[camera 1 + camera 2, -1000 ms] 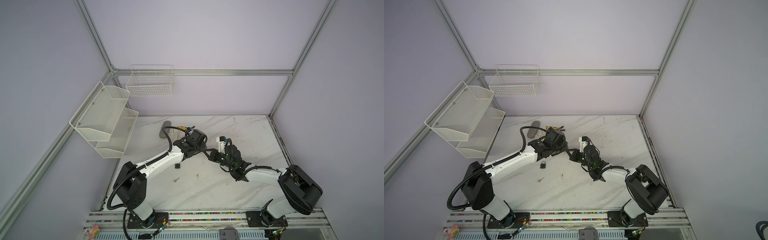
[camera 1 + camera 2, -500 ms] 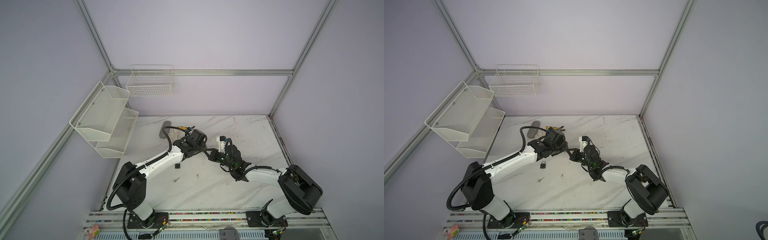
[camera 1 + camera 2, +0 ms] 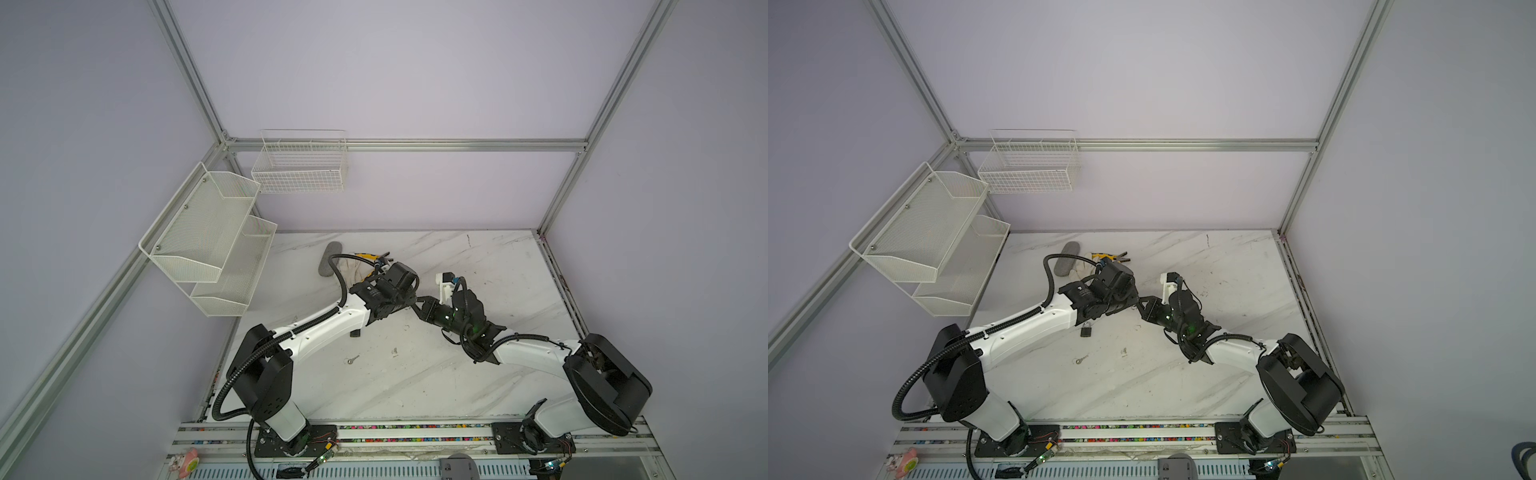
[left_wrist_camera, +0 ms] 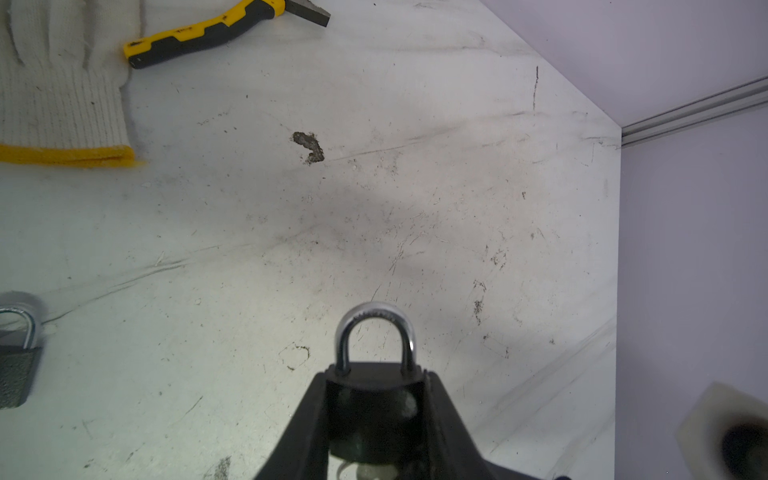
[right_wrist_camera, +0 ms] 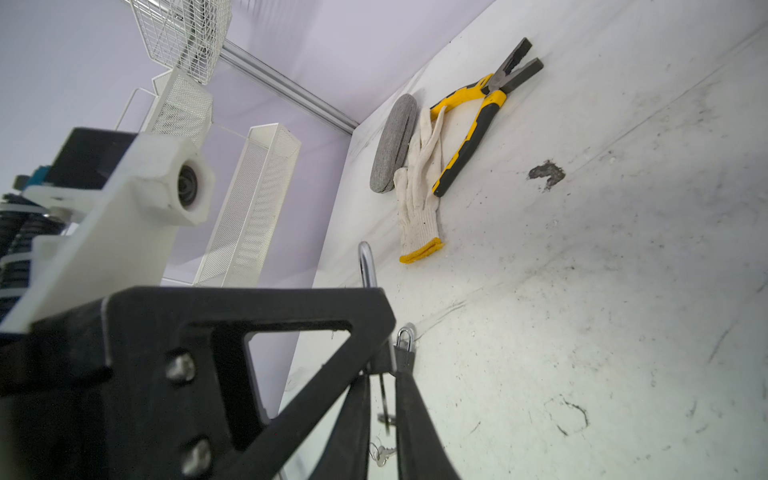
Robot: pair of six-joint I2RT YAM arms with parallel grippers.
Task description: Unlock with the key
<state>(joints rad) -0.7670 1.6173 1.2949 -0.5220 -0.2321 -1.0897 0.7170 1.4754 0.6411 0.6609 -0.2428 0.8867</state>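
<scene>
Bright, even, diffuse light from above; shadows soft. Both top views sharp.
Left wrist view: faint grey shadow on table ahead of left gripper jaws; glare on padlock shackle between them; white mount beside jaws blurred.
Right wrist view: right gripper fingers soft, near field out of focus.

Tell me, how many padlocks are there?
2. One padlock sits gripped in the left claw, shackle poking out. The second padlock lies on the marble table beside the left arm. The arms could hide more.
</scene>
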